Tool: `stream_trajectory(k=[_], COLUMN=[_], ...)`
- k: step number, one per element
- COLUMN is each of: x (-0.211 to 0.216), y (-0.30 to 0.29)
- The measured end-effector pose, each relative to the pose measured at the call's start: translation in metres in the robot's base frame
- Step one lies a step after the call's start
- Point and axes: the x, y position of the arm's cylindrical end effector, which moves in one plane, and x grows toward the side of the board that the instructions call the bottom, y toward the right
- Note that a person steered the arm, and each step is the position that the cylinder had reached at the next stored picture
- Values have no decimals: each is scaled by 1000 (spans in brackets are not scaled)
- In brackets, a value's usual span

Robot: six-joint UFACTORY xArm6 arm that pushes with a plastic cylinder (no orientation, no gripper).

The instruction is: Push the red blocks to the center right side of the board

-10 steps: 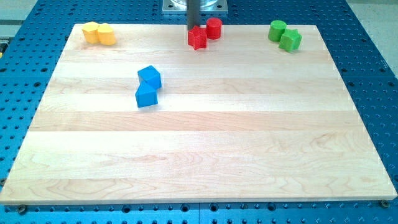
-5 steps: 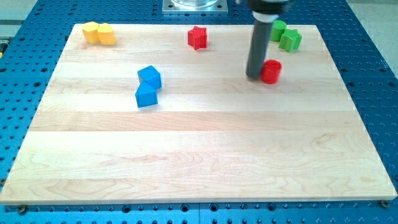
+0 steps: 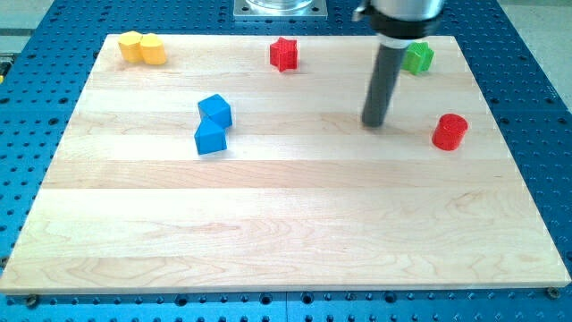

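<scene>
two red blocks sit apart: red cylinder (image 3: 450, 131) right of my tip (image 3: 374, 123), already pushed, likely light and free-sliding; red star (image 3: 284, 54) needs a left-face push; no fingers.

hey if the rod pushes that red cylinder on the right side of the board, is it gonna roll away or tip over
Probably neither. The red cylinder stands upright on its flat end on the wooden board, so it should slide, not roll. It looks squat, so tipping seems unlikely. Its round side may make it slip sideways off my tip, which now sits apart from it, toward the view's left.
</scene>
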Motion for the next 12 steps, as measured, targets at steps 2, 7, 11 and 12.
stream_trajectory(k=[2,7,11,12], x=[-148,-137,52,31], y=[-6,-129,-17,-44])
